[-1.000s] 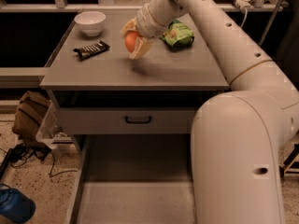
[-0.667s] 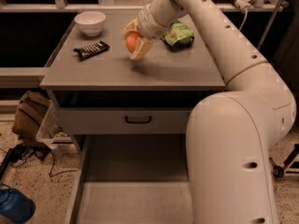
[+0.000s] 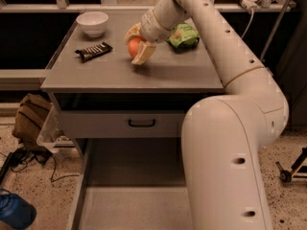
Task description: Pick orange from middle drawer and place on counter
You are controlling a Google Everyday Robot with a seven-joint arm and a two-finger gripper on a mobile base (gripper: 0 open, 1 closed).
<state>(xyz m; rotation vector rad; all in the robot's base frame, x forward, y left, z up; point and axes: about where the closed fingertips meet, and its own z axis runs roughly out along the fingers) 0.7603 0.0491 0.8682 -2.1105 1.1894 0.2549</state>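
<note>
The hand [image 3: 138, 46] hangs low over the middle of the desk [image 3: 120, 73], its two pale fingers closed around the orange [image 3: 134, 47], one above the fruit and one below. The lower fingertip is close to the grey top, though I cannot tell whether it or the fruit touches the surface. The middle drawer [image 3: 134, 205] stands pulled out below with a bare floor, so the pick looks finished and the placing step is in hand. Next, I judge, the hand needs a short descent until the fruit rests on the desk, then a gentle parting of the fingers so the round fruit does not roll. The spot lies between the chocolate bar [image 3: 93, 51] and the green snack bag [image 3: 183, 35], with the white bowl [image 3: 92, 22] further back.
</note>
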